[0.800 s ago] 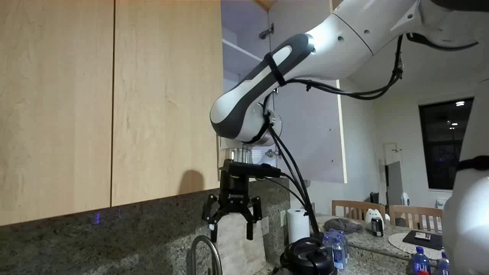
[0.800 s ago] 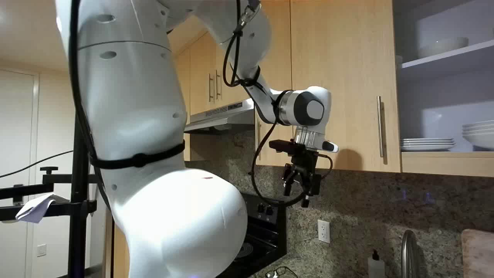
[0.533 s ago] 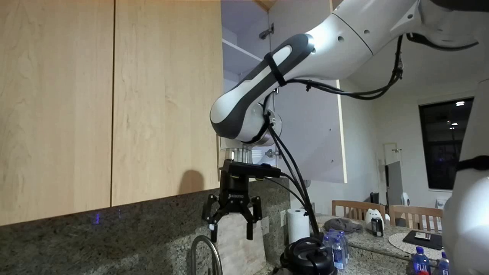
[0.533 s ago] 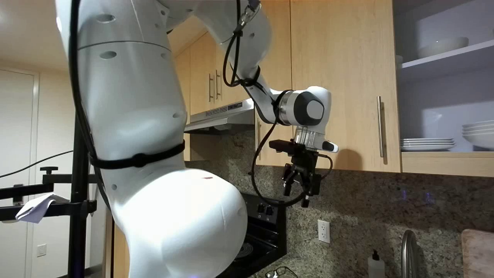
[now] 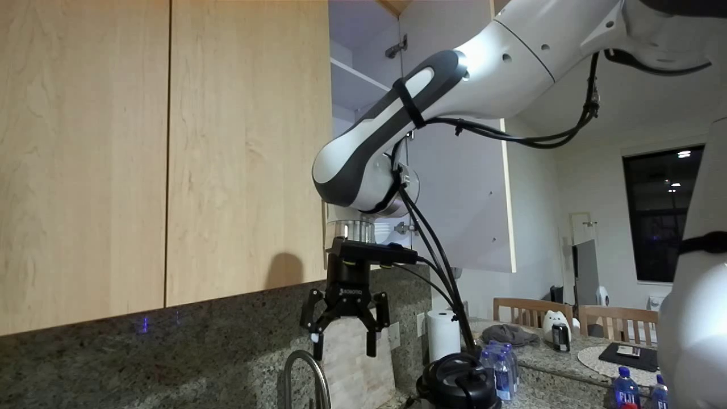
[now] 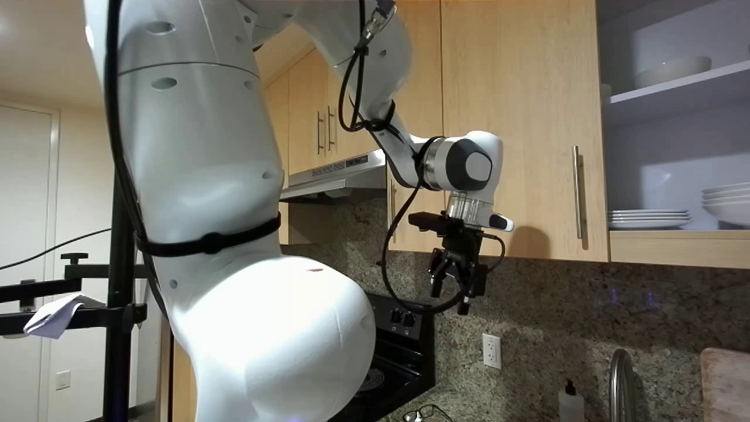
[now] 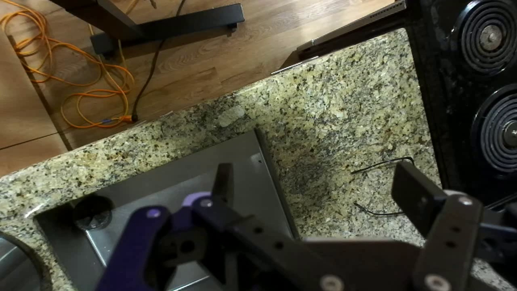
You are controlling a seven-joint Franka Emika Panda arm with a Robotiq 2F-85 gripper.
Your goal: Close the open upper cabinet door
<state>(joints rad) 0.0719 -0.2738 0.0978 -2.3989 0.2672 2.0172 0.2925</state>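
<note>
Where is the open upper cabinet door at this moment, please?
In an exterior view, the upper cabinet door stands open right of the picture's centre, partly hidden behind the robot arm; the paper towel roll shows below it.

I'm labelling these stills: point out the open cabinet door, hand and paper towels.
Open cabinet door (image 5: 463, 196), in an exterior view: white inner face.
Hand (image 5: 345, 345), in an exterior view: midway between fingertips.
Paper towels (image 5: 444, 338), in an exterior view: side of the roll.

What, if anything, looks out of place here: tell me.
The upper cabinet door stands open while the neighbouring light-wood doors are shut. On the floor, an orange cord lies in loose loops, perhaps a trip hazard.
</note>
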